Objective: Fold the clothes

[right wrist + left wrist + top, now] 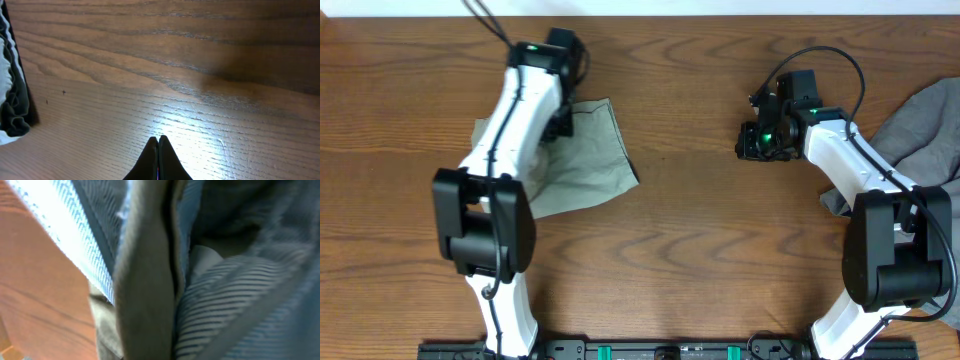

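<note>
An olive-grey cloth (588, 160) lies on the wooden table at the left, partly folded, with the left arm over it. My left gripper (560, 120) is raised over the cloth's upper part. The left wrist view is filled by close, blurred folds of this cloth (145, 280) and ribbed fabric, so its fingers are hidden. My right gripper (752, 140) hovers over bare wood right of centre. Its fingers (158, 142) are shut and empty. A pile of grey clothes (925, 125) lies at the right edge.
Bare wooden table (700, 230) lies between the two arms. A bit of dark fabric (12, 107) shows at the left edge of the right wrist view. The right arm's base partly covers the grey pile.
</note>
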Tool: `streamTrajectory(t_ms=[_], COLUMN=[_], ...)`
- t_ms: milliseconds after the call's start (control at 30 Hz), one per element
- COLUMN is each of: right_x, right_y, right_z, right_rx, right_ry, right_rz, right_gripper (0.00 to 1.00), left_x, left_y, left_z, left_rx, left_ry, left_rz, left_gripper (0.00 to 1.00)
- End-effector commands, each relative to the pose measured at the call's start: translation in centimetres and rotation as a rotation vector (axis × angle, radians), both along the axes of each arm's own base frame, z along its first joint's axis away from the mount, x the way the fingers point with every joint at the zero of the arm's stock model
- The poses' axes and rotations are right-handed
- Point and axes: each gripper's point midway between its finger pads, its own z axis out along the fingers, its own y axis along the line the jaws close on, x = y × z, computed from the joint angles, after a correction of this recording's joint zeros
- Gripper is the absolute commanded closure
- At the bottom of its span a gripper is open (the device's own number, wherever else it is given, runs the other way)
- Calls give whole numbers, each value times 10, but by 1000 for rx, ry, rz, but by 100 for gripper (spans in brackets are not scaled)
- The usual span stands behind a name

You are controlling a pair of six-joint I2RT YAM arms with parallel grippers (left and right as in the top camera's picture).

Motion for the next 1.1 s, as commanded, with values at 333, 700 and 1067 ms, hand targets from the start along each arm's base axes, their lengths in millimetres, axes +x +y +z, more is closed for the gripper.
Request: streamTrajectory(t_ms=[333,700,1067], right_x=[-2,-2,-2], right_y=[7,7,7], right_z=[1,1,1], right_rx=[-1,-1,-1], right_ry=[-4,-4,-4], right_rz=[25,25,25], right_gripper=[99,99,99], left_x=[10,7,-8], left_y=[-56,-124,-162], left_z=[-25,-34,-34], left_rx=[-93,-369,-450], left_ry=[-73,-41,3], left_rz=[58,2,-58], left_gripper=[84,79,50])
